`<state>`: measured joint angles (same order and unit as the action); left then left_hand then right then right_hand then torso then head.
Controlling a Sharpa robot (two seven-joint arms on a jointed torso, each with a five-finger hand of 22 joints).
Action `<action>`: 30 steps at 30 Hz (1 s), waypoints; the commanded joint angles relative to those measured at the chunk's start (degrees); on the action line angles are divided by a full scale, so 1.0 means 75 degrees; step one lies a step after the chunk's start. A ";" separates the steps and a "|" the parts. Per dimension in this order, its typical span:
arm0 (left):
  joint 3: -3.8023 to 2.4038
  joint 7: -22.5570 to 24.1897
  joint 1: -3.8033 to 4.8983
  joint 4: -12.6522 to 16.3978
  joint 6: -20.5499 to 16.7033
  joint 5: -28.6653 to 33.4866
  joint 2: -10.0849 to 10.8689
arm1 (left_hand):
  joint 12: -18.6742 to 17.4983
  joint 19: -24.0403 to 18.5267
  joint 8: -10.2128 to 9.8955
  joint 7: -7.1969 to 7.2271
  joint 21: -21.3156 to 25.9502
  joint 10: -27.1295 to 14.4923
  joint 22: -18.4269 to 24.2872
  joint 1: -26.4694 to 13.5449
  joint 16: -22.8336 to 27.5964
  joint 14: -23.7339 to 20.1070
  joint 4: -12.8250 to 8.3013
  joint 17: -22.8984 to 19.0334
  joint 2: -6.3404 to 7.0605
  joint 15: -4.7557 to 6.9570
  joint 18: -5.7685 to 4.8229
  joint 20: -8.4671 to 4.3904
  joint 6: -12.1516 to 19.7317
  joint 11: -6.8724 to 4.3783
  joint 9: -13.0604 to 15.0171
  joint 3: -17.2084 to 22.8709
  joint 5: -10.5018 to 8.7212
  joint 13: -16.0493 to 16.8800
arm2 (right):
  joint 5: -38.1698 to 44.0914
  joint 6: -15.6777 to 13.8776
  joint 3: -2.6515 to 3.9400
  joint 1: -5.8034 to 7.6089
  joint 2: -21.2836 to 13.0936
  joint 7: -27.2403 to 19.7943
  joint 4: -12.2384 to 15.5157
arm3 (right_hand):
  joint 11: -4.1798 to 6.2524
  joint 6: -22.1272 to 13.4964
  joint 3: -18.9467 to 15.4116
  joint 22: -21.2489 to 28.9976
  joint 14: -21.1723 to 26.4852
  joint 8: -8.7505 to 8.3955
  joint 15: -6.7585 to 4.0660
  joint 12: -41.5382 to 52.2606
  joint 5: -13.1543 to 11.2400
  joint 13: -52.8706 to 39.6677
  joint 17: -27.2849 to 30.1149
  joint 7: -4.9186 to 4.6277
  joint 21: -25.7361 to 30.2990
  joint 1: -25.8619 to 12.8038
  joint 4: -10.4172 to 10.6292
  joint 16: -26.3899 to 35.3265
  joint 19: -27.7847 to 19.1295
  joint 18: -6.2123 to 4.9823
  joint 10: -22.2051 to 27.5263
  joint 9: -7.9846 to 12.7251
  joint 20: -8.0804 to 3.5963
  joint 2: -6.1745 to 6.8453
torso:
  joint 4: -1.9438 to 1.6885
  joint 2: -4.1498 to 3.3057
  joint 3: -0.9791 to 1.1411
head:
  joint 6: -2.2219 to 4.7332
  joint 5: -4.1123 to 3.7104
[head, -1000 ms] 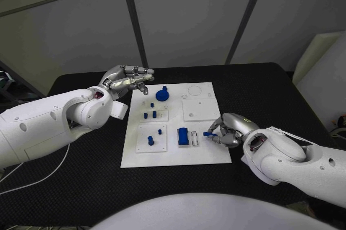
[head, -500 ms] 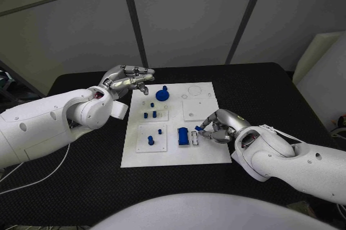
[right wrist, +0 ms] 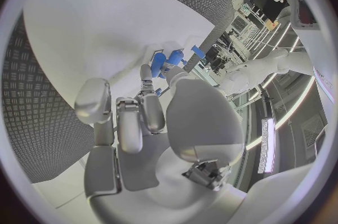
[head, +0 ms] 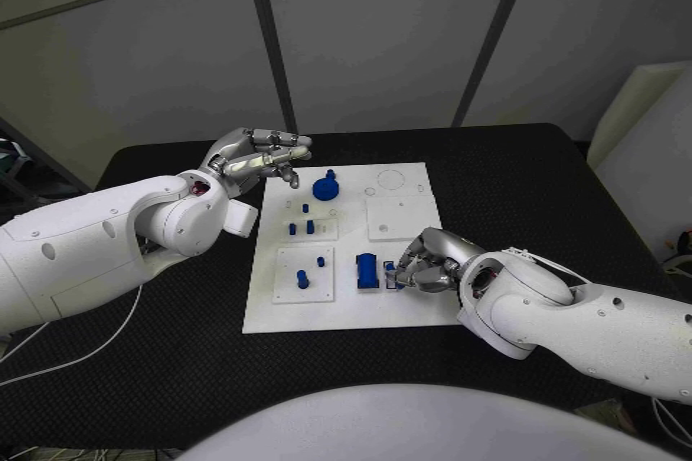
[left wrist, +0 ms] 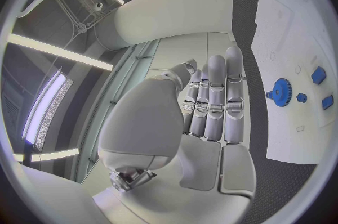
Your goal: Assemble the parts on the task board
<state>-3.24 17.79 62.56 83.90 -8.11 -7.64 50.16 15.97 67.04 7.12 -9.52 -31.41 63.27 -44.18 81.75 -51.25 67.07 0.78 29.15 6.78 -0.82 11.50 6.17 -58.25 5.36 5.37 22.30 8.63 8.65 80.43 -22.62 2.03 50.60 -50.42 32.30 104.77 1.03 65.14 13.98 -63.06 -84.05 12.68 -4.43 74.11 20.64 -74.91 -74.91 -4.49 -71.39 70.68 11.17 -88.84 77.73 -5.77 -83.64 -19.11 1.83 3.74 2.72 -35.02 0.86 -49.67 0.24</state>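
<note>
From my right wrist camera I see the right hand (right wrist: pixel 151 122) over the white task board (right wrist: pixel 98 38), which lies on the black patterned table (right wrist: pixel 28 94). Its fingers (right wrist: pixel 120 122) are curled toward the board, and a fingertip and the thumb meet at a small blue part (right wrist: pixel 160 63). More blue parts (right wrist: pixel 190 54) sit just beyond it; I cannot tell whether they touch.

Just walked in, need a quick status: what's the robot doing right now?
It is assembling blue parts on the white task board. The right hand pinches a small blue part at the board's right side, beside the blue block. The left hand hovers at the board's far left corner, holding nothing, near the blue gear.
</note>
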 commanded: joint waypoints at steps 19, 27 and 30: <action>-0.0005 0.0003 0.0012 0.0001 0.0112 -0.0015 -0.0016 | 0.0032 -0.0042 0.0026 -0.0007 0.0034 -0.0053 -0.0015 0.0065 -0.0027 -0.0072 -0.0054 -0.0012 -0.0021 0.0004 -0.0142 -0.0001 -0.0023 0.0010 -0.0010 0.0005 0.0000 0.0012 | 0.0105 0.0219 0.0006 0.0014 0.0141 0.0220 -0.0130 | 0.0121 0.0342 -0.0197 -0.0085 -0.0742 0.0233 -0.0114 0.0286 0.0182 -0.0751 -0.1771 0.0319 -0.0084 -0.0305 0.0183 -0.0031 0.0077 0.0065 -0.0119 -0.0203 -0.0081 -0.0072 | -0.0008 -0.0003 -0.0002 | 0.0010 -0.0018; -0.0005 0.0002 0.0011 -0.0014 0.0116 -0.0015 -0.0031 | 0.0032 -0.0042 0.0026 -0.0007 0.0034 -0.0053 -0.0015 0.0065 -0.0027 -0.0072 -0.0054 -0.0012 -0.0021 0.0004 -0.0142 -0.0001 -0.0023 0.0010 -0.0010 0.0005 0.0000 0.0012 | 0.0171 0.0144 0.0007 0.0014 0.0192 0.0227 -0.0191 | 0.0143 0.0337 -0.0221 -0.0123 -0.0749 0.0323 -0.0131 0.0405 0.0275 -0.0840 -0.1803 0.0345 -0.0108 -0.0370 0.0276 -0.0047 0.0100 0.0072 -0.0172 -0.0283 -0.0096 -0.0205 | -0.0004 0.0000 -0.0002 | 0.0006 -0.0009; -0.0005 0.0002 0.0011 -0.0017 0.0118 -0.0015 -0.0036 | 0.0032 -0.0042 0.0026 -0.0007 0.0034 -0.0053 -0.0015 0.0065 -0.0027 -0.0072 -0.0054 -0.0012 -0.0021 0.0004 -0.0142 -0.0001 -0.0023 0.0010 -0.0010 0.0005 0.0000 0.0012 | 0.0196 0.0119 0.0007 0.0014 0.0211 0.0230 -0.0219 | 0.0149 0.0332 -0.0215 -0.0135 -0.0751 0.0340 -0.0135 0.0433 0.0310 -0.0860 -0.1809 0.0352 -0.0115 -0.0358 0.0273 -0.0051 0.0107 0.0074 -0.0184 -0.0299 -0.0100 -0.0225 | -0.0004 0.0001 0.0002 | -0.0006 -0.0010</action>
<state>-3.24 17.66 62.57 83.75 -7.92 -7.64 49.97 15.96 67.04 7.12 -9.52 -31.41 63.28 -44.24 81.75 -51.25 67.07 0.78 29.16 6.78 -0.82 11.50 6.17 -58.25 5.36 5.38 22.30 8.63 8.65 81.13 -21.39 2.07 50.64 -48.96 33.95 103.13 1.86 67.84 12.33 -64.02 -83.84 14.98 -5.04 77.02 22.60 -74.91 -74.90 -1.97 -71.87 68.07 12.91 -88.84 78.34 -5.77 -84.03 -21.27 1.22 2.47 2.71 -35.02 0.85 -49.66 0.20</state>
